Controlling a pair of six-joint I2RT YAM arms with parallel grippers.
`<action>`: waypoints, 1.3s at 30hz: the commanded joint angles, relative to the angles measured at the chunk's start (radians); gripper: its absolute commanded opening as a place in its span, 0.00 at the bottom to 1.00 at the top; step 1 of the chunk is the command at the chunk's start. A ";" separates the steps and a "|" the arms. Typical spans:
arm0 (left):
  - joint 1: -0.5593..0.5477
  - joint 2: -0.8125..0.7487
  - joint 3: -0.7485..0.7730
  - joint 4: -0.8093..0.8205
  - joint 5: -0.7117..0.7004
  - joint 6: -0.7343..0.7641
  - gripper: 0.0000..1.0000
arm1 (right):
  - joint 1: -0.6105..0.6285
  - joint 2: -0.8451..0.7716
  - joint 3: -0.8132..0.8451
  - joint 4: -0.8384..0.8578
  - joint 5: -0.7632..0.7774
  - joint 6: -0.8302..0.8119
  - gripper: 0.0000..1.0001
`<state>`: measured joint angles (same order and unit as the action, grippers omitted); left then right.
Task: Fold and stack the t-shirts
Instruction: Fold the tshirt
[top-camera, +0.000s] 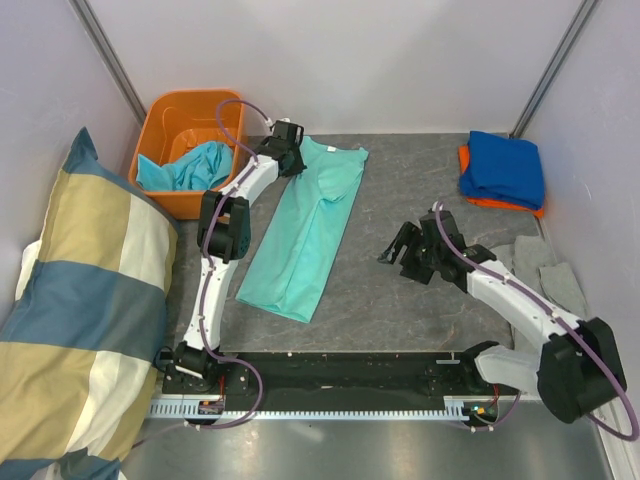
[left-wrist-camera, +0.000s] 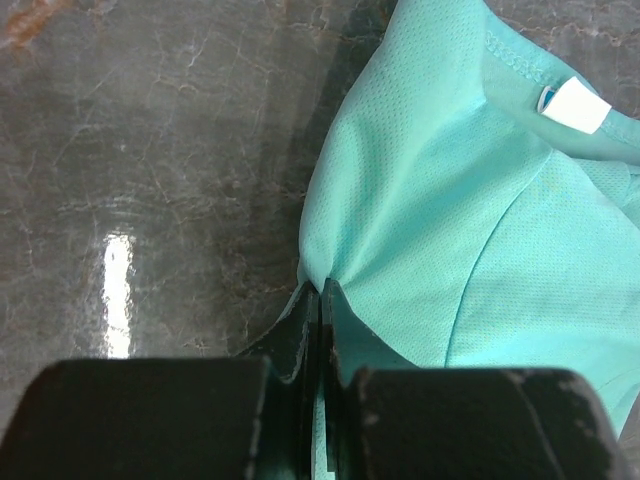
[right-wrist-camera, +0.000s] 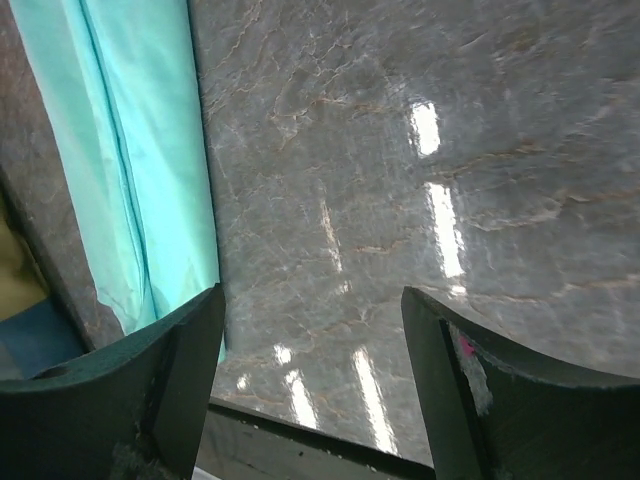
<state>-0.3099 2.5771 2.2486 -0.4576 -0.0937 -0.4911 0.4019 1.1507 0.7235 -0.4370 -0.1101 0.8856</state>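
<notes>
At the near left edge of the bench (top-camera: 400, 300) leans a big striped pillow (top-camera: 80, 320), its lower end cut off by the frame. Right of the middle, the right pincer (top-camera: 395, 252) hangs over bare stone with its fingers (right-wrist-camera: 150, 400) wide apart; they do not touch the surface. Beside the right edge lies a grey cloth (top-camera: 545, 265), partly hidden behind that arm. Left of the middle, the mint shirt (top-camera: 305, 235) stretches as a narrow strip from near the front toward the far edge; how many layers it has is not clear. At its far end the left pincer (top-camera: 290, 135) is clamped on a pinch of the fabric beside the collar, close to a white label (left-wrist-camera: 572, 105). In the far left corner an orange tub (top-camera: 160, 120) holds a crumpled turquoise shirt (top-camera: 190, 165), half hidden by the tub's wall. In the far right corner a folded blue shirt (top-camera: 505, 165) lies on an orange shirt (top-camera: 500, 203), only whose edge shows.
</notes>
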 joint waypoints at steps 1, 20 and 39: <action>0.002 -0.041 -0.053 -0.049 -0.041 -0.010 0.02 | 0.031 0.081 -0.047 0.249 -0.054 0.105 0.79; 0.026 -0.264 -0.317 0.010 -0.038 0.028 1.00 | 0.201 0.642 0.188 0.535 -0.111 0.167 0.78; 0.028 -0.376 -0.374 0.066 0.075 0.074 1.00 | 0.201 0.785 0.297 0.529 -0.103 0.142 0.00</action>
<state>-0.2871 2.2860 1.8488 -0.4301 -0.0498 -0.4610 0.6041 1.9343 1.0180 0.1143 -0.2478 1.0504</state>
